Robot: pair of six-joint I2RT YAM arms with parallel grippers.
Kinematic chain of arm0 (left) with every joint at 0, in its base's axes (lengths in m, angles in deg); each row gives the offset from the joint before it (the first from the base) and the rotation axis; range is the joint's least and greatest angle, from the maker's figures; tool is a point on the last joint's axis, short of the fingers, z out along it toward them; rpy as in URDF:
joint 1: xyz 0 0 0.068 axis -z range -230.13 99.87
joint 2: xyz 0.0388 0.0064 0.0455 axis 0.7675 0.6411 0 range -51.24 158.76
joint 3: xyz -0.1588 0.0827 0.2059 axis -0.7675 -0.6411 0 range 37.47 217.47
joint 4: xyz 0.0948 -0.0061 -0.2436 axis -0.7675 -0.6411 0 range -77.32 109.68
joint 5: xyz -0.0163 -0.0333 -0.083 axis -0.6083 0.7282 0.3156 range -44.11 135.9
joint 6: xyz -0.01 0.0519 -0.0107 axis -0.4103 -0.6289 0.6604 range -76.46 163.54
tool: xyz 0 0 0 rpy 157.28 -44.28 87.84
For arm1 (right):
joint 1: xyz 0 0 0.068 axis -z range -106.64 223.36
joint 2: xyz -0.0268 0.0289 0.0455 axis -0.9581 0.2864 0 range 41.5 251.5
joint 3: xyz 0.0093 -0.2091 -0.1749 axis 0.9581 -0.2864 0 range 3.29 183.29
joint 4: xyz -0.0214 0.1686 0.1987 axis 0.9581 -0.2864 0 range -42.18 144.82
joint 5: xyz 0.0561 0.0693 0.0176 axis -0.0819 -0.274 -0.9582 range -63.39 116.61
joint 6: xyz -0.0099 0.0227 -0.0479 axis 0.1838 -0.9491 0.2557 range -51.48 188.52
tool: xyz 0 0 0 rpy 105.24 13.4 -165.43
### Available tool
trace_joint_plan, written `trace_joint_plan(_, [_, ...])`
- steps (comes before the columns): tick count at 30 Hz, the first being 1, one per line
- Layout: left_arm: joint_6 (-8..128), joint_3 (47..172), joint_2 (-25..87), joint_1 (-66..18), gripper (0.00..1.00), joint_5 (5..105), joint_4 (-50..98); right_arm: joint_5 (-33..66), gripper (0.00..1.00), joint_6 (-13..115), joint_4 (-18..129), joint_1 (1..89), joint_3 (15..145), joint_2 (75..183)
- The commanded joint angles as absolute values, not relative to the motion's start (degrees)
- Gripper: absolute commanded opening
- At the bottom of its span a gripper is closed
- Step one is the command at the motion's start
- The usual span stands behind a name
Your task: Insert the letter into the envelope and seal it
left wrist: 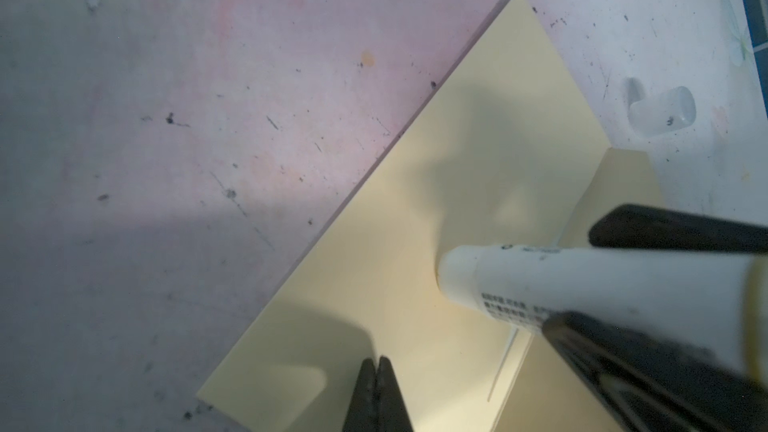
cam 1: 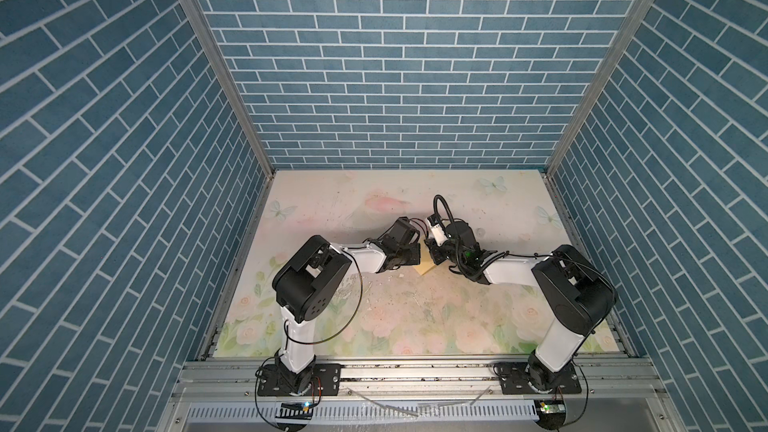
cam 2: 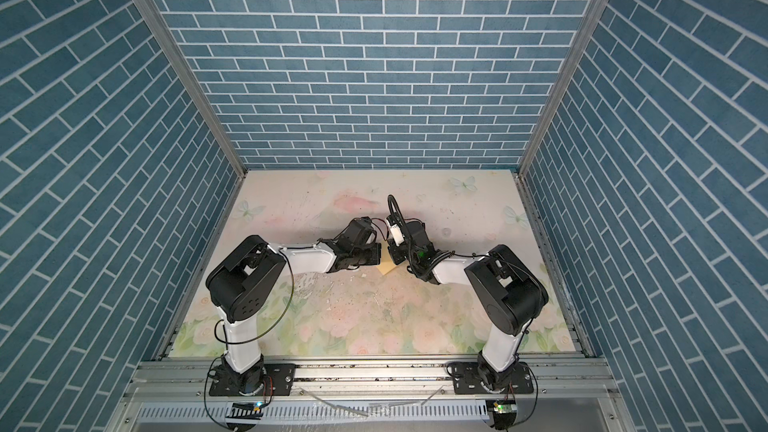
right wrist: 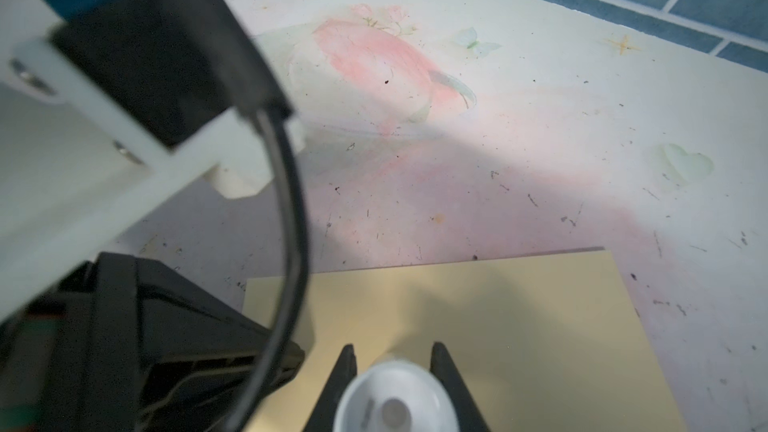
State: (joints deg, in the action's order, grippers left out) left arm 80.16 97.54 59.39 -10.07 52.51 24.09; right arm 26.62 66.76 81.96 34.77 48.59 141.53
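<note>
Step in hand: sealing, at the adhesive stage. The pale-yellow rectangular paper envelope [left wrist: 415, 201] lies flat on the floral-printed table [cam 1: 415, 317], mid-table between the two wrists; in both top views only one corner shows.

The left claw [left wrist: 376, 361] is closed, tips together with nothing between them. The tips rest on the envelope's face close to one edge, which I judge to be a hold-down. The right claw [right wrist: 394, 351] is clamped on a white cylindrical plastic glue stick [left wrist: 540, 280], whose open end meets the envelope's face near the middle. Contact appears made but cannot be confirmed. A small translucent plastic cap [left wrist: 660, 112] lies on the table near the envelope, not touching it.

A second panel of the same yellow paper shows past an edge below the glue stick; flap or body, I cannot tell. The tan bordered letter is visible in no view — presumably already inside.

The next move calls for a light, even stroke of glue along the flap margin, with the left claw pinning the paper against dragging or wrinkling. The stick must then lift clear before the flap is folded and pressed
</note>
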Motion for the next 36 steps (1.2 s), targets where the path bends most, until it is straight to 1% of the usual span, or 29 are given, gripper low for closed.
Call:
trace_joint_plan(1, [79.4, 94.51, 62.55, -10.49, 0.0, 49.95, 13.86, 31.57, 0.0, 70.71, 79.0, 35.45, 49.96, 143.59])
trace_joint_plan(17, [79.27, 94.69, 62.7, -10.54, 0.0, 49.5, 13.12, 30.94, 0.0, 69.55, 77.92, 41.99, 50.49, 144.75])
trace_joint_plan(29, [79.22, 94.51, 62.59, -10.49, 0.0, 49.32, 13.04, 34.8, 0.0, 68.56, 73.8, 47.37, 52.94, 146.87])
trace_joint_plan(36, [79.16, 94.42, 62.49, -10.53, 0.0, 49.32, 13.21, 31.22, 0.0, 66.74, 73.7, 48.63, 53.5, 146.65])
